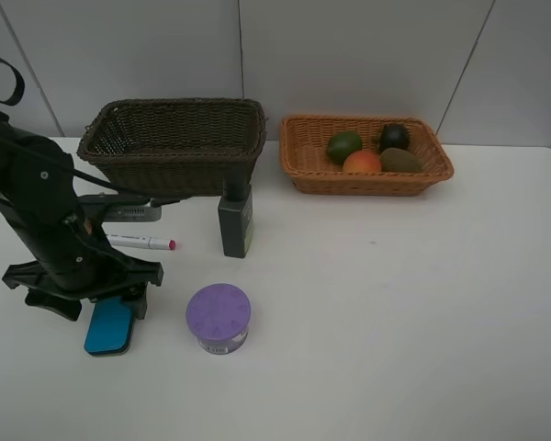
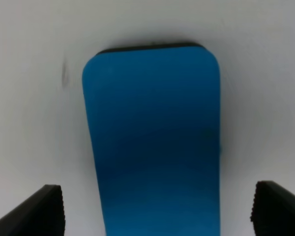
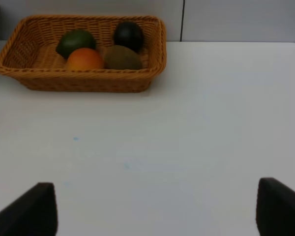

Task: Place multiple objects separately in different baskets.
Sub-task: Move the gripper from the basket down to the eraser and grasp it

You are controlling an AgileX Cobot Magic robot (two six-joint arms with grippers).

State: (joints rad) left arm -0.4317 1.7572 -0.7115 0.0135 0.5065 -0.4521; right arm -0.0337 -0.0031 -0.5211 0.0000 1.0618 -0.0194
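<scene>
The left gripper (image 2: 160, 214), jaws spread wide, straddles the flat blue eraser (image 2: 152, 132) at the lower left of the table (image 1: 395, 303), where so thin an eraser could slip from the closing jaws.

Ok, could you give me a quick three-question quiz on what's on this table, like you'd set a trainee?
1. How many fruits lie in the orange basket?
2. True or false: the green bottle stands inside the dark basket.
3. What lies on the table between the left arm's jaws?
A. marker
B. blue eraser
C. purple jar

Key: 1. four; 2. false; 3. B
</scene>
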